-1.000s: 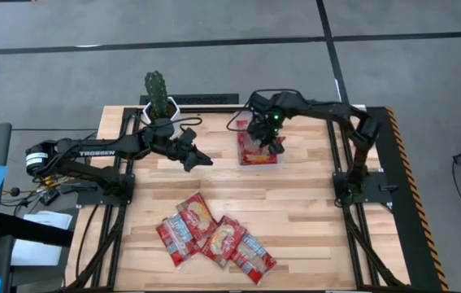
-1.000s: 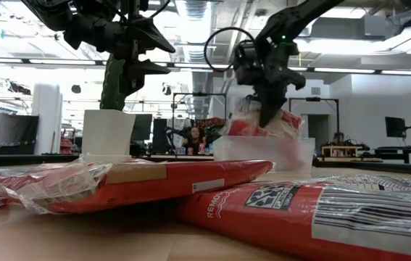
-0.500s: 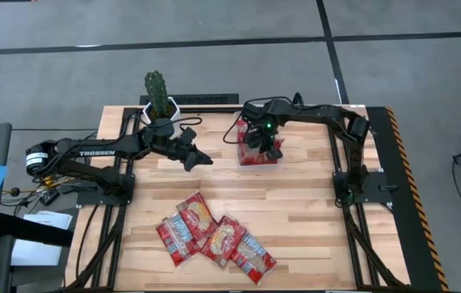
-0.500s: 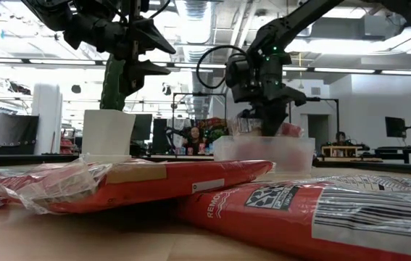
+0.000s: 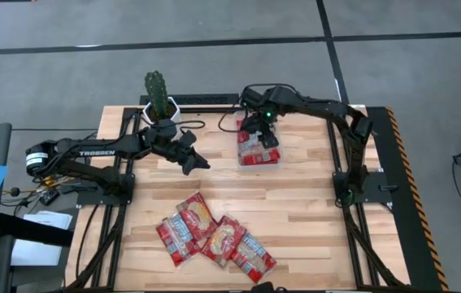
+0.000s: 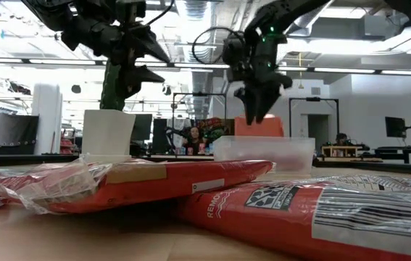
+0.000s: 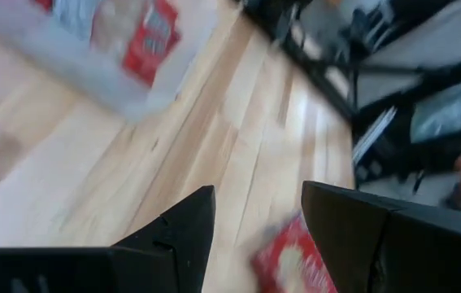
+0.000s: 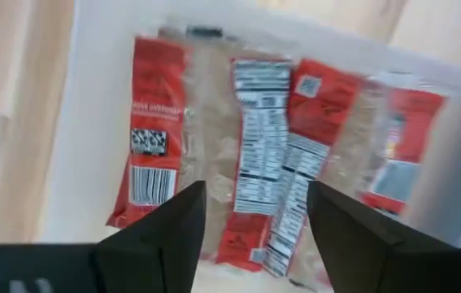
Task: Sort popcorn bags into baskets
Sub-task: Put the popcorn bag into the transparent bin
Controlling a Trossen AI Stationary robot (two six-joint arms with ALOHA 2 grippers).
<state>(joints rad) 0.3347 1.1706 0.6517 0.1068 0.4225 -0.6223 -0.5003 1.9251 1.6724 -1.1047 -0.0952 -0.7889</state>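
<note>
Drop step: right gripper (image 5: pixel 260 134), jaws apart and empty, hangs over the tray (image 5: pixel 277 159) upper centre — next, fetch a bag (image 5: pixel 197 213) lower centre; left gripper (image 5: pixel 194 159) starts to move, jaws apart.

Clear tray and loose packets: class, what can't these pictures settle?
- Packet count in the clear tray: high view, right gripper overhangs it; right wrist view cuts its edges off.
- Loose pile: packets overlap, hiding any beneath.
- Left wrist view: motion blur; packet print unreadable.

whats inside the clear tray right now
Red popcorn bags lie flat in the clear tray, several side by side, label sides up. The open right gripper hovers above them, empty. Whether more bags lie underneath cannot be seen.
</note>
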